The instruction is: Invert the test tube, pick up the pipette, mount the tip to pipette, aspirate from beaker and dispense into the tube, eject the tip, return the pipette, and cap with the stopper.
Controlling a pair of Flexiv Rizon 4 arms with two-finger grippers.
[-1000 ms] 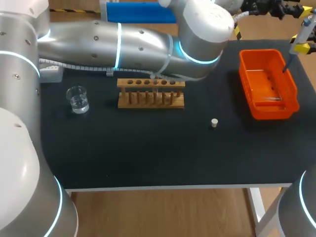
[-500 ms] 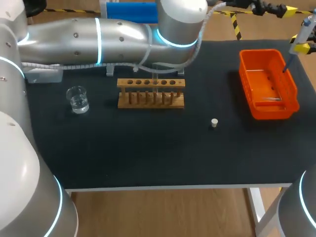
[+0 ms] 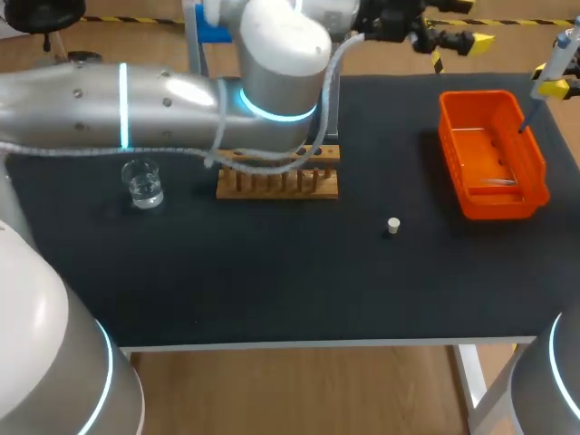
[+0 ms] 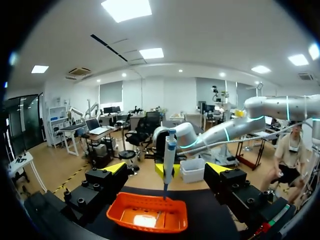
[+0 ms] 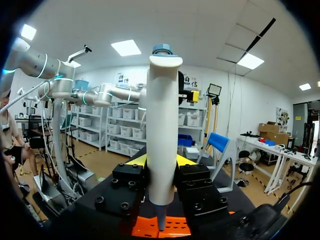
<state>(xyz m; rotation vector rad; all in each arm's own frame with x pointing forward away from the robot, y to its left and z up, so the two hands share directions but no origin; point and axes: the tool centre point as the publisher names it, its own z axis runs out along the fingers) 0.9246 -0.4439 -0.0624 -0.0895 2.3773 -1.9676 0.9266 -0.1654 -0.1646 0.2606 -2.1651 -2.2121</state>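
Head view: left gripper [image 3: 464, 24] spread and empty beyond the rack [image 3: 277, 184]. The right gripper [image 3: 551, 83] clamps the pipette [image 3: 564, 47] above the orange bin [image 3: 453, 145].
Left wrist view: the pipette's tip hangs over the bin.
Right wrist view: firm grasp (an off-centre ejection might miss the bin).

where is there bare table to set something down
Bare: the front strip of the black table, nearer than the small white stopper, and the stretch between that stopper and the clear glass beaker. Crowded: the wooden tube rack under the silver left arm, and the orange plastic bin.
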